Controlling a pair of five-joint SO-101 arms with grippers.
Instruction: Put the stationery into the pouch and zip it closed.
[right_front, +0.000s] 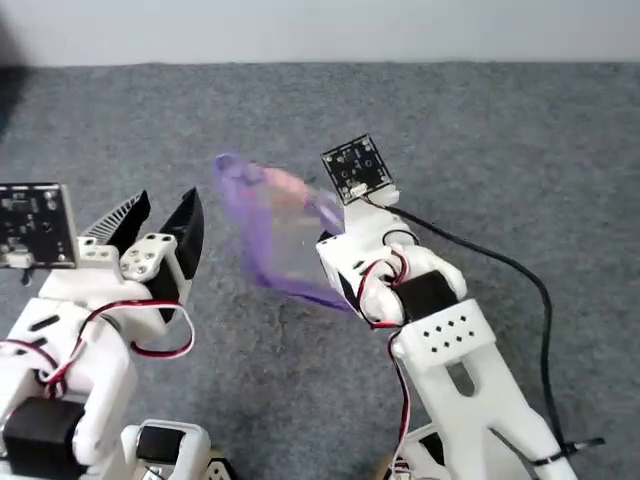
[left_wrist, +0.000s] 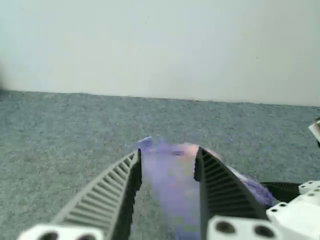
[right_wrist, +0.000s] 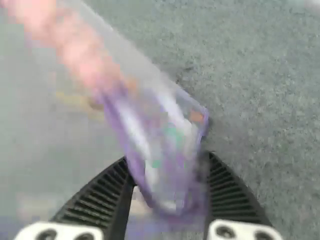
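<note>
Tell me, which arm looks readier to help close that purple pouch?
Probably the left. The left gripper is open, empty and pointed at the pouch, while the right gripper is busy, letting go of one end of it.

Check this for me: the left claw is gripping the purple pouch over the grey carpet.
Wrong on one point: the purple pouch is being let go by the right claw, not gripped by the left. The right wrist view shows it falling away between that claw's fingers. The left claw is open, with the pouch beyond it. The grey carpet part stands.
</note>
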